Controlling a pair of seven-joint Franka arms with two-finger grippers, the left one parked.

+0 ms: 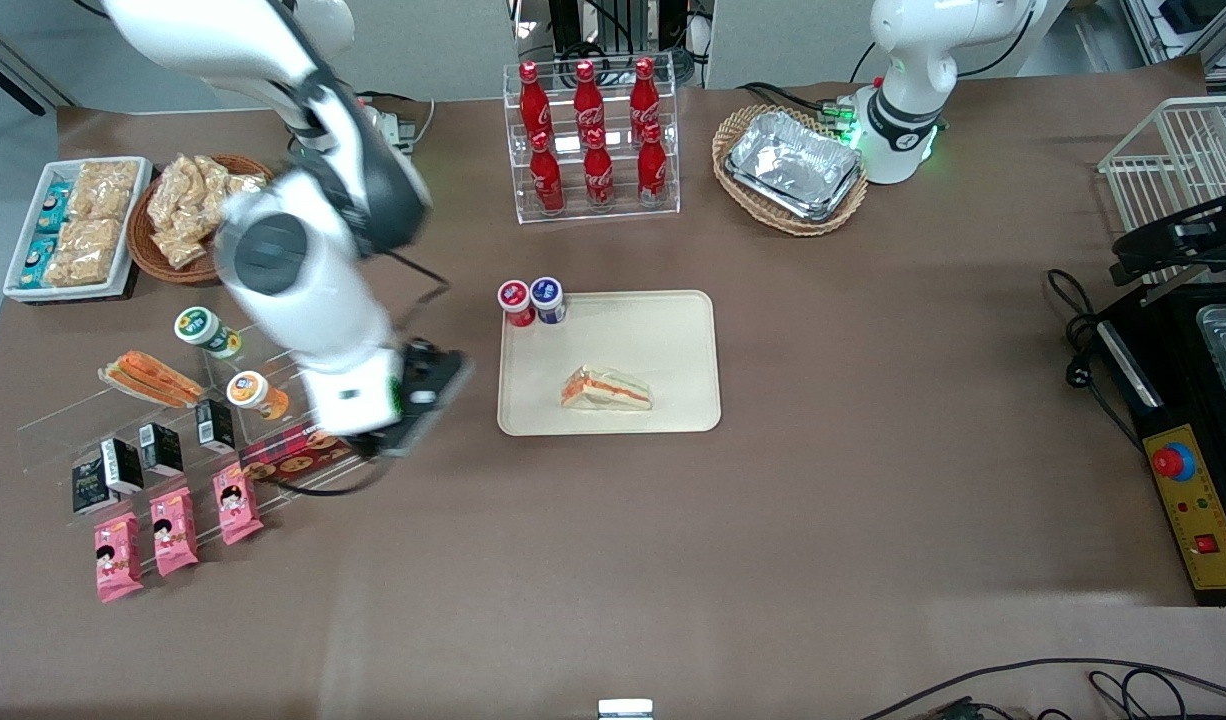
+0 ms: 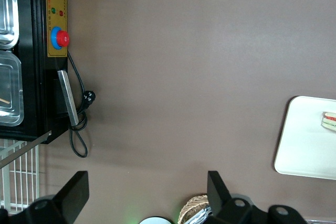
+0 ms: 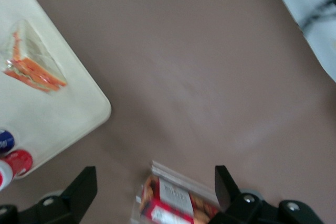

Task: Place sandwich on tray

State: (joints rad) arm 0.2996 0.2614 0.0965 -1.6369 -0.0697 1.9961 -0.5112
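The sandwich [image 1: 606,390], a clear-wrapped wedge with orange-red and green filling, lies on the cream-beige tray [image 1: 673,330], in the part of it nearer the front camera. It also shows in the right wrist view [image 3: 31,62] on the tray [image 3: 63,114], and in the left wrist view [image 2: 329,121] at the tray's edge [image 2: 302,145]. My gripper [image 1: 425,398] hangs above the table beside the tray, toward the working arm's end. In the right wrist view the gripper [image 3: 155,177] is open and empty, above a red biscuit box [image 3: 176,205].
Red-lidded [image 1: 516,301] and blue-lidded [image 1: 547,297] jars stand on the tray's corner. A cola bottle rack [image 1: 593,140] and a basket of foil trays [image 1: 793,165] stand farther from the camera. A slim orange sandwich [image 1: 148,378], small cartons and pink packets [image 1: 173,530] lie at the working arm's end.
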